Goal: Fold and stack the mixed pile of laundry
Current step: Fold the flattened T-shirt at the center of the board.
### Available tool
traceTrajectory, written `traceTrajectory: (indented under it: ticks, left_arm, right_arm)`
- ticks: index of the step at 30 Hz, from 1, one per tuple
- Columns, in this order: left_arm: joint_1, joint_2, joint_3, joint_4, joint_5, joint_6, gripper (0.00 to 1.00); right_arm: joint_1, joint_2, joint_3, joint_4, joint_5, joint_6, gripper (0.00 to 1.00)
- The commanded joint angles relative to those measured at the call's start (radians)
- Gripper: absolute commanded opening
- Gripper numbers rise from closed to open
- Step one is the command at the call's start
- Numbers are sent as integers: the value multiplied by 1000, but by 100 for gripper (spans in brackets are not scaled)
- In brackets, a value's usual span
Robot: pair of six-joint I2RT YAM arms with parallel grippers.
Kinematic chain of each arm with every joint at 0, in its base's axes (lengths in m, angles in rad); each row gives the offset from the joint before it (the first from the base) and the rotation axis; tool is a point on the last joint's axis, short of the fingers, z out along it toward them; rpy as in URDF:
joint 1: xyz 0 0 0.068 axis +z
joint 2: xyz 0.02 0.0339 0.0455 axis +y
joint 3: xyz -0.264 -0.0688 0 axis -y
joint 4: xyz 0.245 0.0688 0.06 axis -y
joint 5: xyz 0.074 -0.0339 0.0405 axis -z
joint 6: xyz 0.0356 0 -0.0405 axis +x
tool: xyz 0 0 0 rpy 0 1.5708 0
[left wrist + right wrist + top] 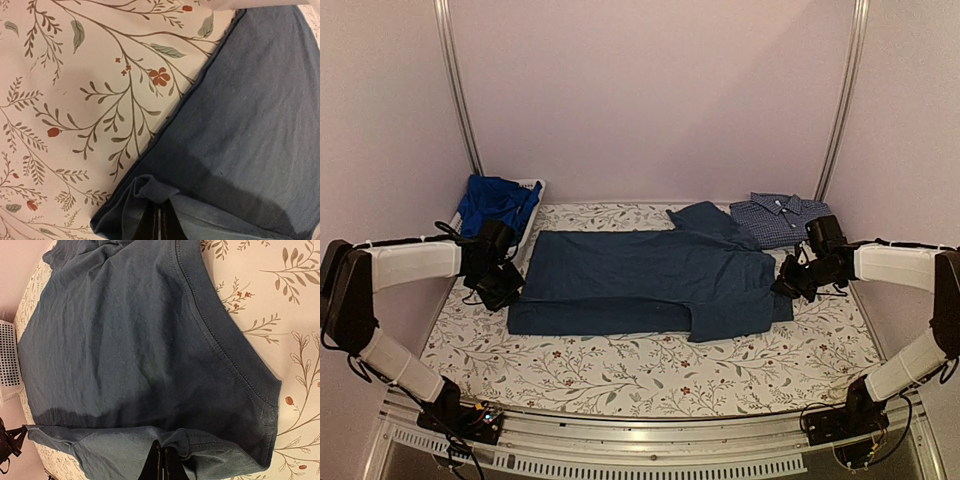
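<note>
A: What lies around the shirt?

B: A white mesh basket (pixel 534 188) in the far left corner, with a royal-blue garment (pixel 495 205) in it. A folded checked shirt (pixel 775 218) lies at the far right (just beside the T-shirt's far sleeve).

A: And the grippers?

B: The dark navy T-shirt (pixel 650 280) lies spread across the floral surface (pixel 620 375). The left gripper (pixel 510 295) is pinched tight on its left hem corner. The right gripper (pixel 782 288) is clamped on fabric near the collar.

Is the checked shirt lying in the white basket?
No, the checked shirt lies on the table at far right; the basket stands far left.
</note>
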Motion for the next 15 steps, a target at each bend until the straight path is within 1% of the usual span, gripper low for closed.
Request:
traceTrajectory:
  ticks: [1, 3, 6, 8, 11, 12, 15]
  left_arm:
    - [17, 51, 38, 52, 14, 57, 3]
    - [21, 69, 53, 54, 12, 76, 7]
    - [41, 67, 58, 68, 26, 107, 12]
    - [55, 54, 54, 81, 39, 127, 15]
    - [60, 27, 59, 82, 59, 189, 21]
    - [60, 6, 52, 87, 73, 213, 25]
    - [47, -79, -13, 150, 166, 284, 41]
  right_arm:
    - [-13, 29, 27, 46, -11, -17, 1]
    - [-22, 38, 34, 51, -29, -27, 8]
    - [-47, 28, 42, 59, -47, -49, 13]
    - [-65, 2, 52, 60, -60, -73, 23]
    - [-83, -29, 56, 22, -80, -126, 41]
    - [-84, -44, 49, 3, -81, -142, 46]
    - [-85, -99, -16, -15, -94, -187, 53]
